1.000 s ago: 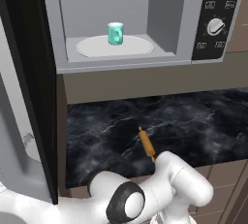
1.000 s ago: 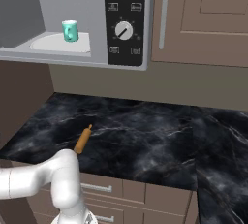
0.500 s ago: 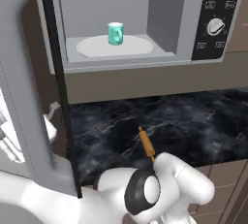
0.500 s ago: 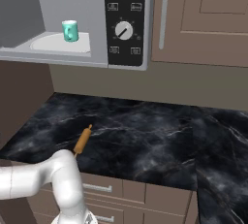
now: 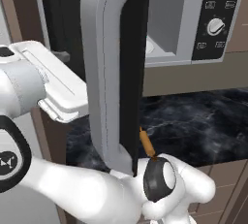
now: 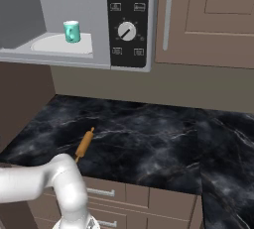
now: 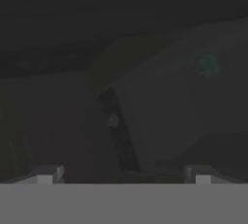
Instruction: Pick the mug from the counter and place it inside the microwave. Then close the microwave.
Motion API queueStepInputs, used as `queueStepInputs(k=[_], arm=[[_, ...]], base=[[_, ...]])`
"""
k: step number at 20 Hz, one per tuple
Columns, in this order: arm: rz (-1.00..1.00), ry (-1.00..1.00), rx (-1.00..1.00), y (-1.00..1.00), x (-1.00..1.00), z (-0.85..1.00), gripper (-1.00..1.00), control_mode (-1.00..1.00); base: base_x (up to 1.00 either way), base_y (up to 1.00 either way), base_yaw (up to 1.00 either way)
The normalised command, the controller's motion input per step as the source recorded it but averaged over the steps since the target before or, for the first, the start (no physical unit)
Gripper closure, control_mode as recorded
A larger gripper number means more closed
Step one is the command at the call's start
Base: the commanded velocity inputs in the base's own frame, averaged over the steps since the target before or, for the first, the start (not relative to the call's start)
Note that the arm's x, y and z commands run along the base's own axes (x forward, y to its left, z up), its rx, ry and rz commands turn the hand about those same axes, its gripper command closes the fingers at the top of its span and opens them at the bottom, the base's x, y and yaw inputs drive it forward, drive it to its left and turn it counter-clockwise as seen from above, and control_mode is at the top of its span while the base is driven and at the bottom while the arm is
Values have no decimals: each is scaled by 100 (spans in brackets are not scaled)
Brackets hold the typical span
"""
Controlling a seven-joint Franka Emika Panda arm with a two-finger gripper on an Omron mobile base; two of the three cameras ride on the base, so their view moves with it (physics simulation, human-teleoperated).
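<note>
Loomed large up top, the grey microwave, boxy and mounted above the worktop, its black control panel with dial and buttons facing out. Stood partway swung, its dark-glass door, edge-on in the left base view and covering most of the cavity. Ran beneath it all, the black marble-patterned counter, white-veined, over brown drawers. Hung to the right, a brown wall cabinet with a long pale handle. Pressed in behind the door from the left, the white hand of the arm, flat against the door's outer side. Showed at the bottom of the hand view, the gripper, its two tips set well apart with nothing between them, dark glass dead ahead. Lay on the counter near the front edge, an orange rolling pin, angled. Sat inside the microwave on the white turntable plate, upright, the little teal mug; glimmered faintly green through the door glass in the hand view too.
</note>
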Motion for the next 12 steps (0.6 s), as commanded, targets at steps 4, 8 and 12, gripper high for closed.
queueStepInputs(k=[4,8,12], arm=[[2,34,0,-64,0,28,-100,-100],[4,31,0,-59,0,12,-100,-100],[5,28,0,-51,0,8,-100,-100]], base=[[0,0,0],[0,0,0],[0,0,0]])
